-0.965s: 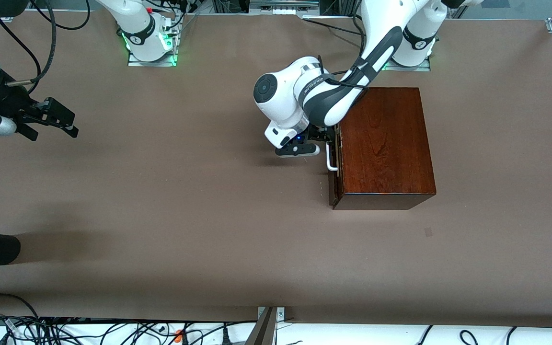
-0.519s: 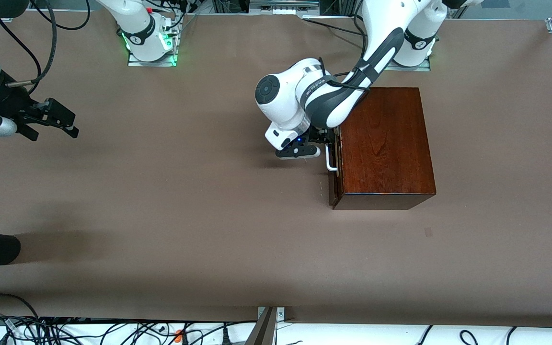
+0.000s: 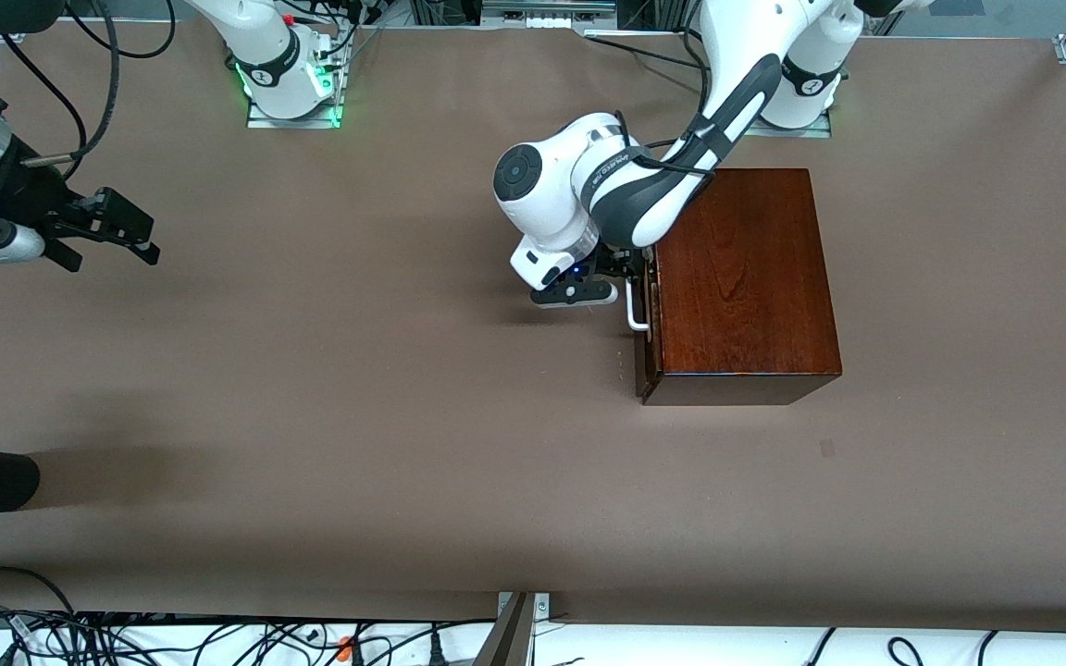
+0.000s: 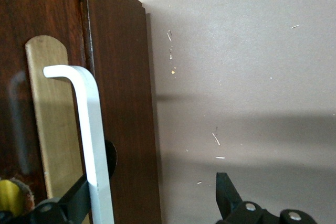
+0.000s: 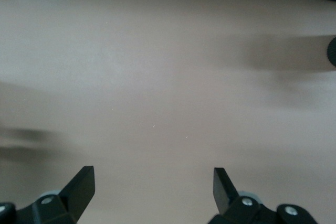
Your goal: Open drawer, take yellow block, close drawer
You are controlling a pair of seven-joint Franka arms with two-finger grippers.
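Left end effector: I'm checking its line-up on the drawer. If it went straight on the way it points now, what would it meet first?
Probably the drawer front. The left end effector is open, the white handle between its fingers, one finger tucked under it. Depth is unclear, so the handle could touch first.

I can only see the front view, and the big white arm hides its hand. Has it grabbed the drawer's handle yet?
Observer: Not yet. The left gripper has its fingers open. The white handle stands between them, close to one finger.
Operator: What's under the handle?
Observer: A brass-coloured plate on the dark front of the drawer.
Operator: And the other hand?
Observer: The right gripper waits with open fingers, over the table only.
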